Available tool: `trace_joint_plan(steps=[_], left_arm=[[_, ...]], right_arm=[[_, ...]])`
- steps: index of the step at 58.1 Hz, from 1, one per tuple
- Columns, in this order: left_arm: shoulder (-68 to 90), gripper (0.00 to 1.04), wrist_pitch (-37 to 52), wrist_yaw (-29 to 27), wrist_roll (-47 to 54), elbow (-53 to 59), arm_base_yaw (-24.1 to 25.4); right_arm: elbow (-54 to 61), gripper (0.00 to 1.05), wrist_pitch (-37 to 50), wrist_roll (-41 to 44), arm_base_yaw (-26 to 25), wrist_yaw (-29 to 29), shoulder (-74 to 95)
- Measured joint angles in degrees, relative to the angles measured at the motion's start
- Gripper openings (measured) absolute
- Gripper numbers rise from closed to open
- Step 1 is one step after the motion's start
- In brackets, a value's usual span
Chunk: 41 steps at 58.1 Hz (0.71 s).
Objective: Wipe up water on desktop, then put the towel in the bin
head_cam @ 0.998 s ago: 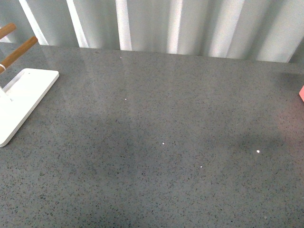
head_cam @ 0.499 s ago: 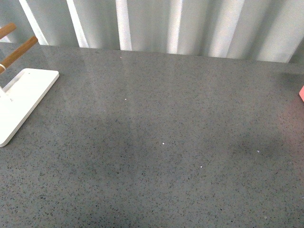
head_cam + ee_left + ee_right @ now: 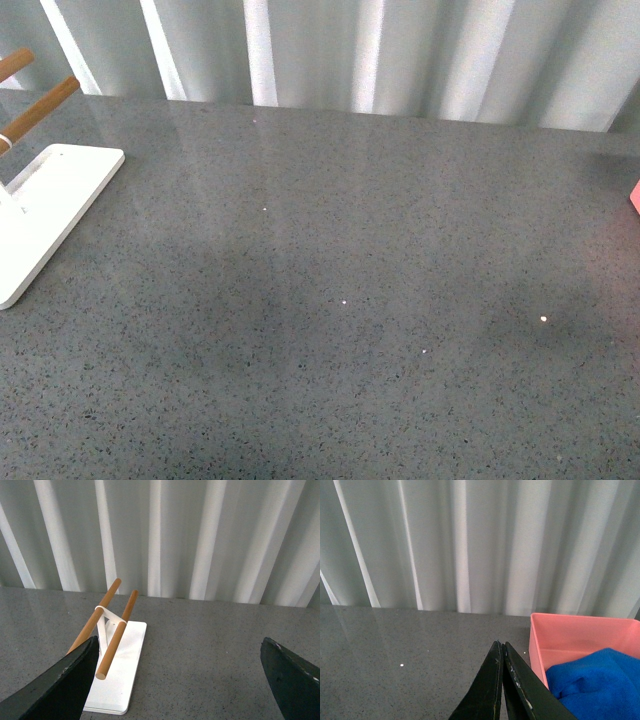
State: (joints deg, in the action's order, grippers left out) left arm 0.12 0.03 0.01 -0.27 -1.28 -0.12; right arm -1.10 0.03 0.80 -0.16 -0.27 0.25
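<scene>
the towel [image 3: 592, 682] lies in the pink bin [image 3: 580, 635]; right gripper [image 3: 501, 652] clenched empty, left gripper [image 3: 180, 667] released.

Backdrop of pale grey-white curtain [image 3: 400, 55] in vertical folds, spanning the full far side behind the worktop [image 3: 330, 300]. Brighter bands where light falls on the folds, dimmer grey between. Soft reflections of those bands on the glossy far part of the worktop. Broad, soft-edged shadows across the near part. Light even and diffuse, no visible lamp or window.
</scene>
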Motion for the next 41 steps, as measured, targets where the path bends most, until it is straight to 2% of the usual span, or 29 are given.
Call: trace_joint_plan(steps=[21,29,41], left_arm=[[0.0,0.98,0.0,-0.02,0.0,0.0,0.0],[0.0,0.98,0.0,-0.02,0.0,0.0,0.0],[0.0,0.98,0.0,-0.02,0.0,0.0,0.0]], right_arm=[[0.0,0.68,0.0,-0.02,0.0,0.0,0.0],[0.0,0.99,0.0,-0.07,0.0,0.0,0.0],[0.0,0.98,0.0,-0.13,0.0,0.0,0.0]])
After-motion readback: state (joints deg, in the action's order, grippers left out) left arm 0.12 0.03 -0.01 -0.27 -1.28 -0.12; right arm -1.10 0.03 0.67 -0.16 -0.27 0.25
